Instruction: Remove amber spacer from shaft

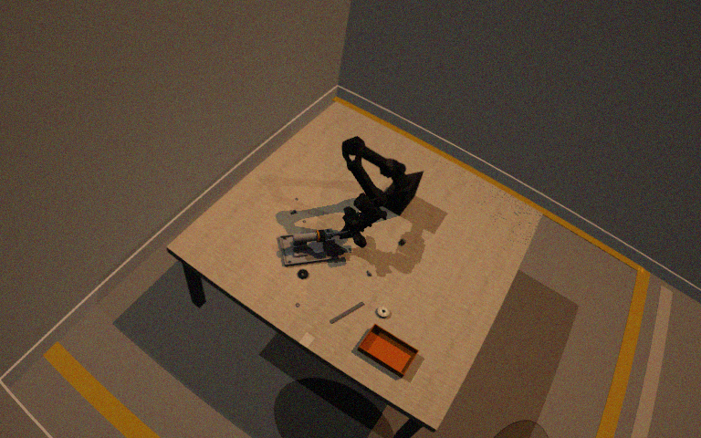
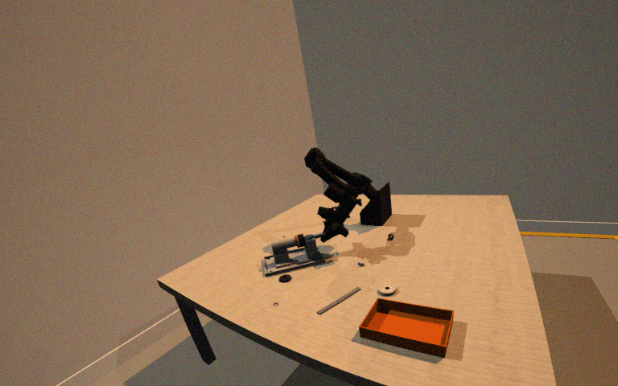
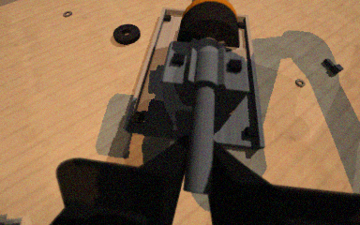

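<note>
The grey shaft [image 2: 315, 236] [image 3: 202, 117] runs through the bearing block [image 3: 175, 72] toward the big pale housing block [image 1: 305, 237] [image 2: 283, 244]. My gripper [image 1: 345, 234] [image 2: 323, 236] [image 3: 196, 142] is shut on the shaft near its free end, with a finger on each side. The amber spacer [image 1: 319, 235] [image 2: 297, 240] [image 3: 213, 3] is still on the shaft line, beside the housing. A wide black spacer [image 3: 208, 23] sits between it and the bearing block. The shaft's inner part is hidden by the spacers and housing.
A base frame [image 2: 291, 271] carries the assembly. A black ring [image 1: 302, 272] [image 2: 284, 277] [image 3: 127, 32], a grey bar [image 1: 347, 313] [image 2: 338, 300], a white ring [image 1: 380, 315] [image 2: 381, 290] and an orange tray [image 1: 387, 352] [image 2: 405, 343] lie on the table. Small parts lie around the frame.
</note>
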`<state>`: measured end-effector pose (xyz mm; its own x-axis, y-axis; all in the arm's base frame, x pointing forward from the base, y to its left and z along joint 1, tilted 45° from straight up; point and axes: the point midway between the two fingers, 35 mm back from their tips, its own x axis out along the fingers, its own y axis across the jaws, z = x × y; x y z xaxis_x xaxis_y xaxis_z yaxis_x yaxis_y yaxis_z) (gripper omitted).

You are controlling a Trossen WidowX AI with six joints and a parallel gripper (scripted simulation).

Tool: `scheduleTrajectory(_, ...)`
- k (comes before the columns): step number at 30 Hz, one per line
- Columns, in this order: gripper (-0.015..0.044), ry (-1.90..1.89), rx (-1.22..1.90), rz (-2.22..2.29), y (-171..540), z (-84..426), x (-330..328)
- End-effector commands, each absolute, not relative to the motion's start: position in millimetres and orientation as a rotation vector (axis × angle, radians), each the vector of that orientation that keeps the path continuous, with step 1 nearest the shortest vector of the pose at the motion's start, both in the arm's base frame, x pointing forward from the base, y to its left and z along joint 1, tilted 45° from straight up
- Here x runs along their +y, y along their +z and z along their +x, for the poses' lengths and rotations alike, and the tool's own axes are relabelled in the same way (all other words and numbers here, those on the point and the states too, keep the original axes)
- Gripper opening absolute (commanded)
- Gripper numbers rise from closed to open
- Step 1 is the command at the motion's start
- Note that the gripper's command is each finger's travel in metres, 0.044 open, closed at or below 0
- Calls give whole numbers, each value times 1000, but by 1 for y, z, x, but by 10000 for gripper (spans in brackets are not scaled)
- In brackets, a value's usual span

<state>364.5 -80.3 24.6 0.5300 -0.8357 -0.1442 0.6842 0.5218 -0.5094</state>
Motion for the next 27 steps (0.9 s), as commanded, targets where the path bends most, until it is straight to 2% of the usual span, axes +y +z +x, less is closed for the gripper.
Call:
scheduleTrajectory(1, 0, -942, 397, -417, 24, 364, -80)
scheduleTrajectory(27, 0, -942, 397, -417, 23, 362, -79)
